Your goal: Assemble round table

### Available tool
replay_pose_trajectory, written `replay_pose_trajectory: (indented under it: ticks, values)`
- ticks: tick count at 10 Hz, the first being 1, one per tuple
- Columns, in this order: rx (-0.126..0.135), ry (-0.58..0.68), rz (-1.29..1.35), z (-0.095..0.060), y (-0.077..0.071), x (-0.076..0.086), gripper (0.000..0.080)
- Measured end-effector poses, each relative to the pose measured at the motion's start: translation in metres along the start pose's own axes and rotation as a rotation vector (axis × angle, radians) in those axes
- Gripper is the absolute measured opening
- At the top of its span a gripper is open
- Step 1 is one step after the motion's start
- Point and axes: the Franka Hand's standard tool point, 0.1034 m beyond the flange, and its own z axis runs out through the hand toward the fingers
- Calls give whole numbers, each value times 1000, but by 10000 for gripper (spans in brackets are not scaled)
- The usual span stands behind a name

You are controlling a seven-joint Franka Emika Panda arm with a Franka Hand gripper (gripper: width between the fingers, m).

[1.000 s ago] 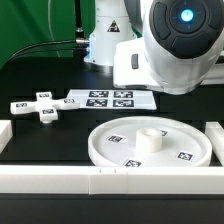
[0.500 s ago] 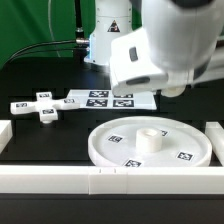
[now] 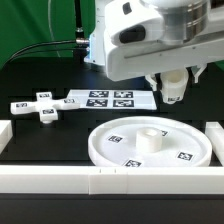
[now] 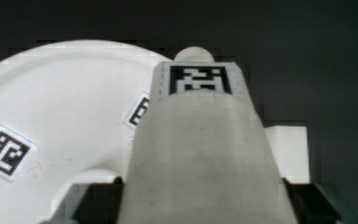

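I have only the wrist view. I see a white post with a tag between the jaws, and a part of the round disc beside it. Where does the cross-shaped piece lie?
Observer: The cross-shaped piece lies flat on the table at the exterior view's left, apart from the round disc.
Operator: Thank you. Does the post stand in the disc's middle?
Observer: No. The cylinder post hangs in the air in the jaws. In the exterior view it is higher in the picture than the disc's raised hub and to the exterior view's right of it, touching neither hub nor disc.
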Motion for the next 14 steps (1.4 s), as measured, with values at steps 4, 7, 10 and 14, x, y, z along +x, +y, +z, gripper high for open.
replay_pose_trajectory:
  ticks: [4,7,10,14]
  values:
    - [-80,342,-121,-29,12,15,409]
    - [-122,561,-118,-30,22,21,409]
    - [-173,612,-196,-25,31,22,409]
    - [-188,629,-220,-20,29,20,409]
